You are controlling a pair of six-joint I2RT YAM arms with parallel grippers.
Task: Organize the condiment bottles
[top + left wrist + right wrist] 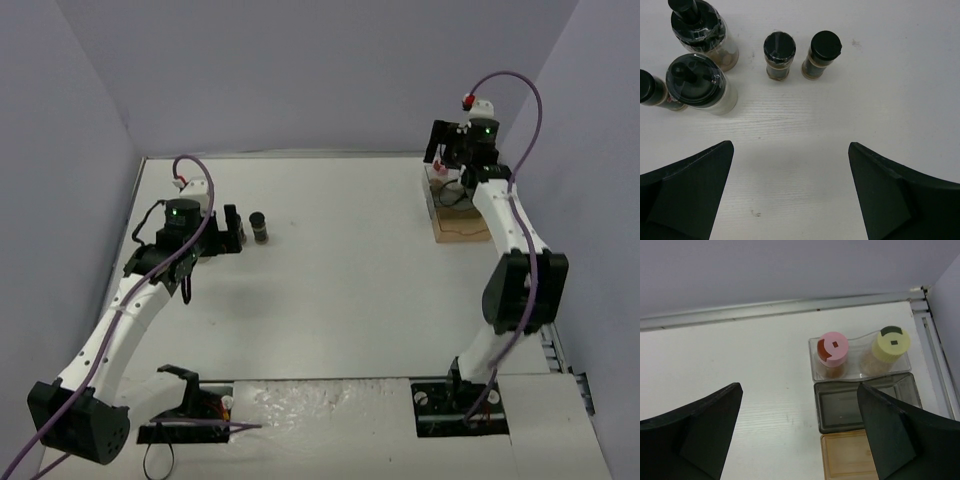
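Enclosing white table with condiment bottles: plain greyish walls.

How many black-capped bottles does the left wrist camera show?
5: two small jars side by side top centre, two larger shakers upper left, one bottle cut by left edge. Others may be hidden.

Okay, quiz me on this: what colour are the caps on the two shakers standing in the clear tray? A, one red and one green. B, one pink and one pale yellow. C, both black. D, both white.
B: the right wrist view shows the pink-capped shaker and the yellow-capped shaker standing side by side in the clear tray.
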